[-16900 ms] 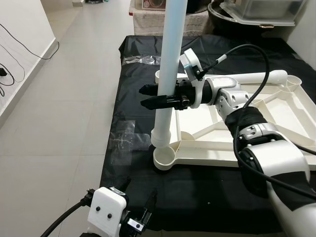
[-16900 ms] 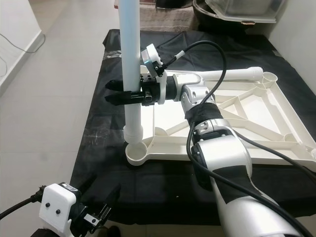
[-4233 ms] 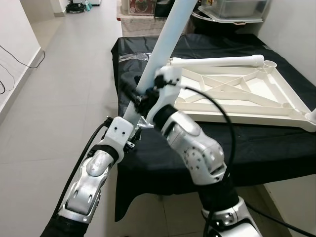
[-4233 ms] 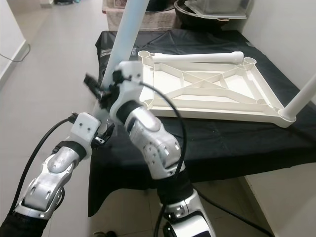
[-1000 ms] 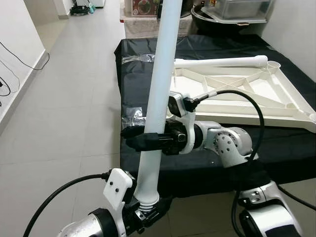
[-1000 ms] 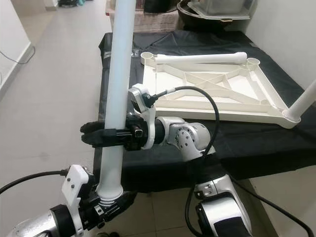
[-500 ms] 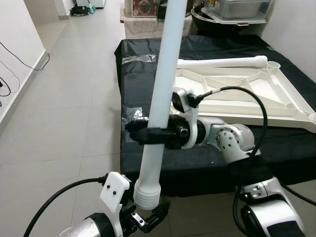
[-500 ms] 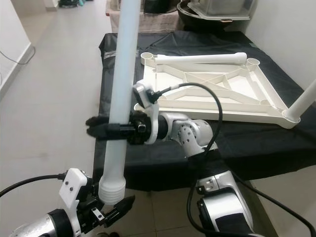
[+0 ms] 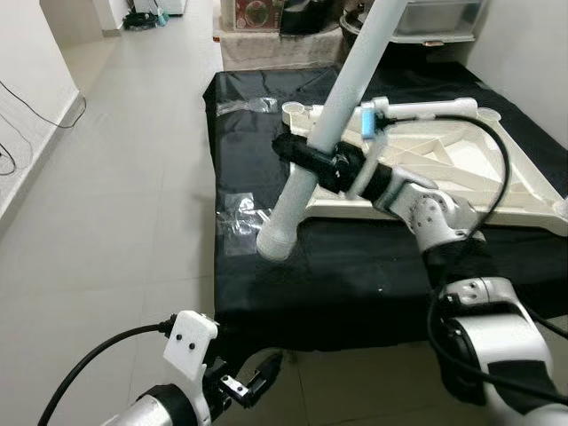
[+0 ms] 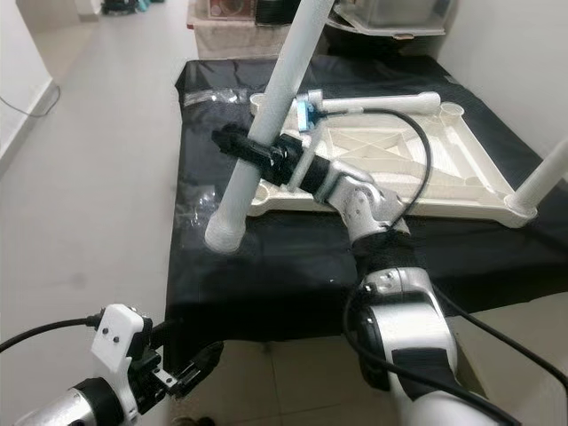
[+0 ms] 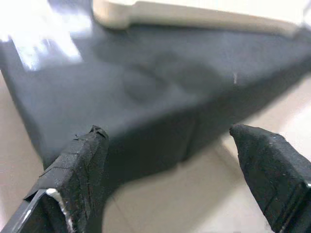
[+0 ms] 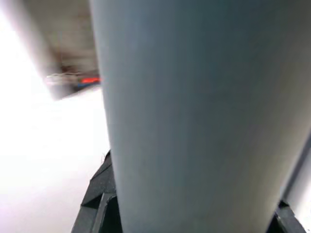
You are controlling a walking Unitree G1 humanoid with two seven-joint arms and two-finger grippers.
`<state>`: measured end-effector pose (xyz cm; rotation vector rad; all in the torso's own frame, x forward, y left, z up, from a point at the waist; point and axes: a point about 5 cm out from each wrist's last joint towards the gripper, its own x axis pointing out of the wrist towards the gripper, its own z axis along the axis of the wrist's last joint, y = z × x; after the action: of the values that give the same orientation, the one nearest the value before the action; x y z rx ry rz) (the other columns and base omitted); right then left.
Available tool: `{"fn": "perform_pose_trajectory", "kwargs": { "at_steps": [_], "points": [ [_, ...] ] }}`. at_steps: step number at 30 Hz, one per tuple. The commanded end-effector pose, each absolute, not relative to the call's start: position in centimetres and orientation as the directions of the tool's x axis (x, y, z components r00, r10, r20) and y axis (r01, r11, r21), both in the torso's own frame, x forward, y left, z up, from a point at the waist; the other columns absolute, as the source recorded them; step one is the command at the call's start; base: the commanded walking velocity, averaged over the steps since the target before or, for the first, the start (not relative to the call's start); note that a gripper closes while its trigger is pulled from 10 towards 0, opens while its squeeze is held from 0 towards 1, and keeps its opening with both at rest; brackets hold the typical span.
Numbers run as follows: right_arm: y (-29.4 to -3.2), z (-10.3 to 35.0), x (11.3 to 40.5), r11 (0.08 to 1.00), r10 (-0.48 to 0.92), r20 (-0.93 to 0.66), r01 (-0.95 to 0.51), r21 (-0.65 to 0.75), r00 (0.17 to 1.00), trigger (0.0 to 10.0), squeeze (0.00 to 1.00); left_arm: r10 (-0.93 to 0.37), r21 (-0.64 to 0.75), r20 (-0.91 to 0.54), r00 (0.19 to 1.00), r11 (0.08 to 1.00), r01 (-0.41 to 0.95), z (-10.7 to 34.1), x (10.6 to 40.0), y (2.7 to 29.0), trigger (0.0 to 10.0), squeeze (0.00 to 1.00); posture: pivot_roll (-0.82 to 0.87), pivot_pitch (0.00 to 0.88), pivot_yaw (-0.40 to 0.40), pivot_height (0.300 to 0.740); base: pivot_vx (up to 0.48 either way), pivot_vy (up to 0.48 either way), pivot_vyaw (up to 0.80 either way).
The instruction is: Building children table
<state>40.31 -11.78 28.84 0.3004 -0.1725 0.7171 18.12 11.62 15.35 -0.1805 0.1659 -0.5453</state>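
Right gripper (image 9: 302, 157) pinching tilted table leg (image 9: 321, 146), frame centre; left gripper (image 9: 251, 383) spread, lower left. Next, likely: threaded end into tabletop (image 9: 497, 164) corner socket (image 9: 292, 111).

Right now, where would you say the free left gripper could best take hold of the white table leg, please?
Probably the ribbed lower end of the table leg, taken from below on the robot's left. The leg slants with that end lowest and hanging bare over the black cloth, while the right gripper already clamps the mid shaft. The left gripper sits open underneath, nearest that end.
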Motion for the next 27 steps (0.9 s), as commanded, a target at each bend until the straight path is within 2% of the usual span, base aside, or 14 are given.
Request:
{"fn": "perform_pose_trajectory", "kwargs": {
  "at_steps": [1, 5, 6, 11, 12, 16, 18, 27],
  "points": [
    [-12.0, 28.9, 40.8, 0.799, 0.519, 0.265, -0.572, 0.187, 0.812, 0.0, 0.0, -0.493, -0.203, -0.121, 0.861, 0.862, 0.465, 15.1, 18.2, 11.9, 10.0, 0.0, 0.07, 0.148, -0.023, 0.74, 0.0, 0.0, 0.0],
    [-10.3, 28.6, 41.4, 0.898, 0.393, 0.267, -0.429, 0.093, 0.88, 0.0, 0.0, -0.45, -0.185, -0.076, 0.89, 0.883, 0.431, 15.9, 19.0, 11.4, 10.0, 0.0, 0.07, 0.166, -0.03, 0.74, 0.0, 0.0, 0.0],
    [-9.8, 28.9, 41.6, 0.935, 0.317, 0.295, -0.35, 0.065, 0.901, 0.0, 0.0, -0.427, -0.173, -0.057, 0.902, 0.894, 0.413, 16.3, 19.2, 11.1, 10.0, 0.0, 0.09, 0.181, -0.039, 0.74, 0.0, 0.0, 0.0],
    [-9.6, 29.3, 41.7, 0.961, 0.244, 0.329, -0.273, 0.046, 0.912, 0.0, 0.0, -0.412, -0.172, -0.046, 0.91, 0.901, 0.399, 16.5, 19.4, 11.0, 10.0, 0.0, 0.09, 0.205, -0.044, 0.74, 0.0, 0.0, 0.0],
    [-9.1, 29.8, 41.8, 0.984, 0.147, 0.362, -0.173, 0.04, 0.921, 0.0, 0.0, -0.397, -0.176, -0.029, 0.917, 0.905, 0.387, 16.9, 19.4, 10.7, 10.0, 0.0, 0.09, 0.229, -0.049, 0.74, 0.0, 0.0, 0.0],
    [-8.5, 30.4, 41.7, 0.992, 0.1, 0.38, -0.123, 0.036, 0.919, 0.0, 0.0, -0.389, -0.17, -0.022, 0.921, 0.909, 0.38, 17.1, 19.5, 10.3, 10.0, 0.0, 0.09, 0.246, -0.055, 0.74, 0.0, 0.0, 0.0],
    [-8.3, 31.4, 41.6, 0.996, 0.058, 0.42, -0.079, 0.034, 0.906, 0.0, 0.0, -0.395, -0.173, -0.015, 0.918, 0.906, 0.387, 17.4, 19.2, 10.0, 10.0, 0.0, 0.1, 0.281, -0.067, 0.74, 0.0, 0.0, 0.0],
    [-7.9, 33.5, 41.1, 0.993, -0.112, 0.517, 0.085, 0.076, 0.848, 0.0, 0.0, -0.393, -0.176, -0.029, 0.919, 0.907, 0.383, 17.5, 18.4, 9.5, 10.0, 0.0, 0.12, 0.322, -0.068, 0.74, 0.0, 0.0, 0.0]
  ]
}}
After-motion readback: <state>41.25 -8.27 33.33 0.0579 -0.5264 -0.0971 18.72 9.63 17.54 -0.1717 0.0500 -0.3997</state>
